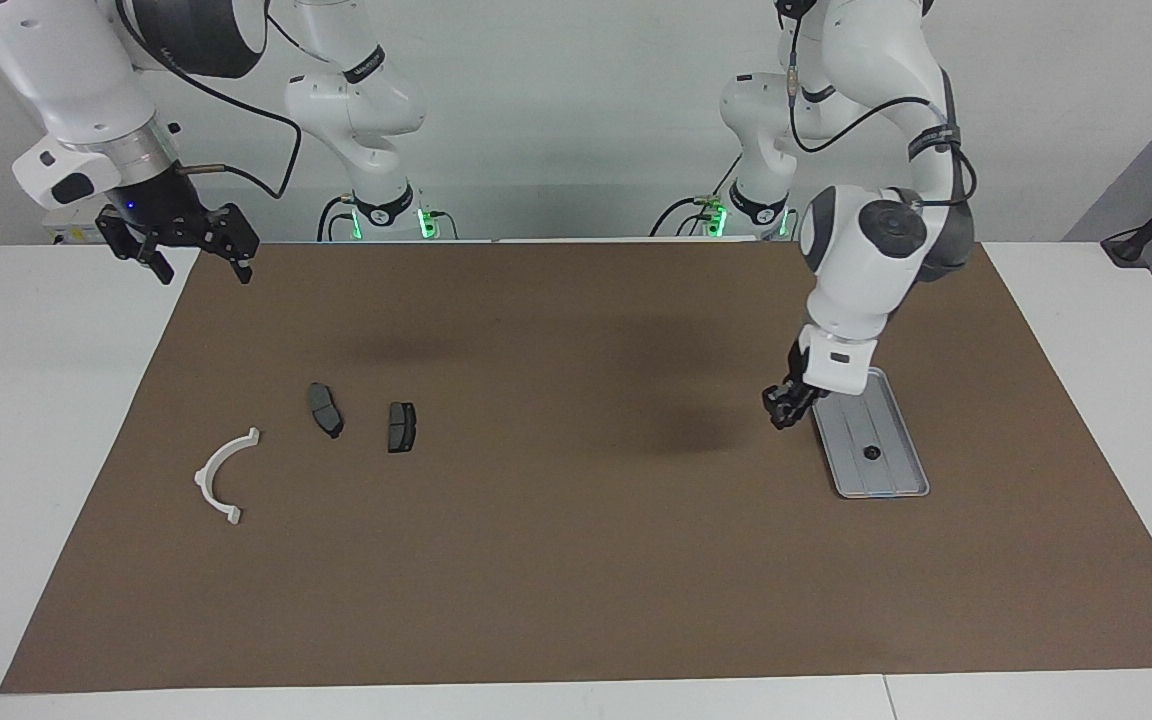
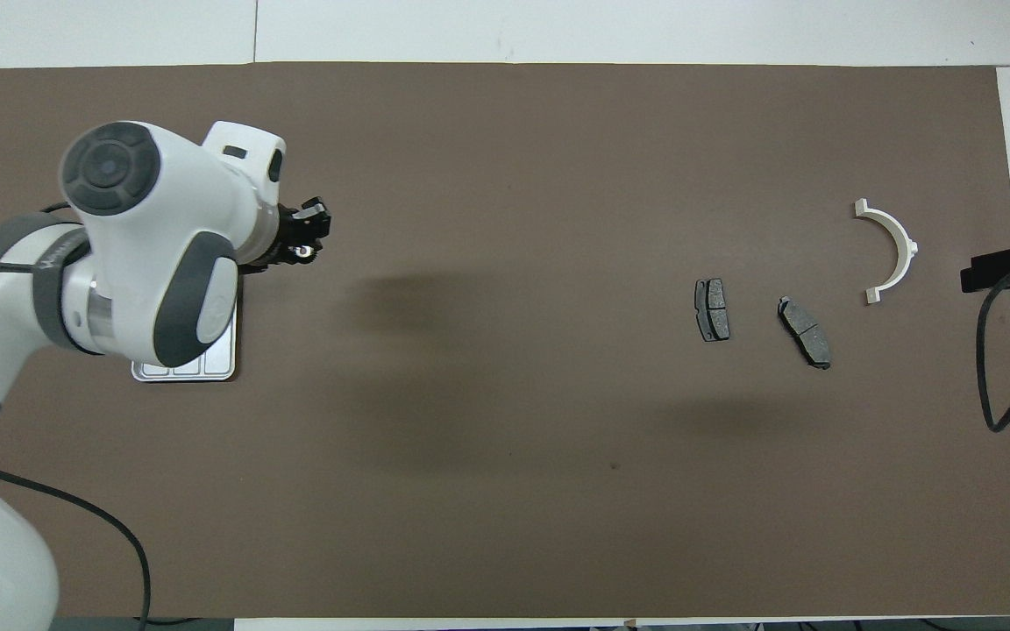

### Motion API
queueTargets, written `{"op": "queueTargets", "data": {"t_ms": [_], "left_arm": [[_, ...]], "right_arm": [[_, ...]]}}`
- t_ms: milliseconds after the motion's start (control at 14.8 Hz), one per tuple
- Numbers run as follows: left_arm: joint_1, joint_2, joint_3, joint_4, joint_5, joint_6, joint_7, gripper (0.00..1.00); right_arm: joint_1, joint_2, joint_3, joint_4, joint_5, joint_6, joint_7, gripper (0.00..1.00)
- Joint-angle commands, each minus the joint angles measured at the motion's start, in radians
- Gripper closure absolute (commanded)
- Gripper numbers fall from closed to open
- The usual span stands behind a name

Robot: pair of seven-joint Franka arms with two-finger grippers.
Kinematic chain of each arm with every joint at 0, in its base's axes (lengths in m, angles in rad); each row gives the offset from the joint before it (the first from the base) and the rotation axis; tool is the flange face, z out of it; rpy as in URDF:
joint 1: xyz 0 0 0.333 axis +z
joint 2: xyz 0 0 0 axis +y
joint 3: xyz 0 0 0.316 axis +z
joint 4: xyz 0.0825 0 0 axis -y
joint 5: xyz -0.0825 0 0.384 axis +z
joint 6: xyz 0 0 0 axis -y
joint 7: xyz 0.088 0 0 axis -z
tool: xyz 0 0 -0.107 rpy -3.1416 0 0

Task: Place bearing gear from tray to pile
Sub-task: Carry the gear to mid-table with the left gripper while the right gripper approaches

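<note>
The silver tray [image 1: 886,478] lies toward the left arm's end of the table; in the overhead view my arm covers most of the tray [image 2: 207,370]. My left gripper [image 1: 786,405] hangs low over the mat just beside the tray, on its pile side. It is shut on a small silvery toothed ring, the bearing gear [image 2: 302,252]. A small dark round part [image 1: 873,453] lies on the tray floor. The pile lies toward the right arm's end: a white half-ring bracket [image 1: 226,475] and two dark brake pads [image 1: 326,408] [image 1: 401,427]. My right gripper [image 1: 201,260] waits open.
A brown mat [image 1: 576,560] covers the table between tray and pile. The right gripper hangs over the mat's short edge at the right arm's end. A black cable [image 2: 996,368] hangs by the right gripper [image 2: 1009,267].
</note>
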Motion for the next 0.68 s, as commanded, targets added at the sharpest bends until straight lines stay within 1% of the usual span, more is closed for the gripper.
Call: {"op": "queueTargets", "data": {"t_ms": [0, 68, 135, 270, 338, 473, 540, 608], "left_arm": [[-0.124, 0.046, 0.021, 0.059, -0.015, 0.006, -0.149, 1.0], [-0.166, 0.064, 0.021, 0.088, -0.013, 0.006, -0.209, 1.0], [-0.212, 0.116, 0.022, 0.135, -0.01, -0.002, -0.258, 1.0], [-0.288, 0.25, 0.022, 0.262, -0.004, 0.006, -0.346, 1.0], [-0.304, 0.303, 0.025, 0.321, -0.004, 0.012, -0.361, 1.0], [-0.307, 0.362, 0.028, 0.37, 0.0, 0.003, -0.365, 1.0], [-0.336, 0.432, 0.039, 0.431, 0.02, -0.012, -0.383, 1.0], [-0.37, 0.457, 0.068, 0.456, 0.029, -0.008, -0.413, 1.0]], "right_arm": [[-0.008, 0.026, 0.003, -0.014, 0.016, 0.065, -0.02, 0.01], [-0.007, 0.041, 0.005, -0.014, 0.016, 0.101, -0.02, 0.01], [-0.002, 0.067, 0.005, -0.011, 0.015, 0.131, -0.021, 0.01], [0.013, 0.134, 0.007, 0.009, 0.012, 0.177, -0.023, 0.0], [0.031, 0.174, 0.007, 0.023, 0.009, 0.203, -0.024, 0.0], [0.07, 0.245, 0.007, 0.044, 0.013, 0.26, -0.018, 0.0], [0.094, 0.263, 0.007, 0.046, 0.016, 0.288, -0.017, 0.0], [0.125, 0.288, 0.007, 0.049, 0.018, 0.309, 0.002, 0.0]]}}
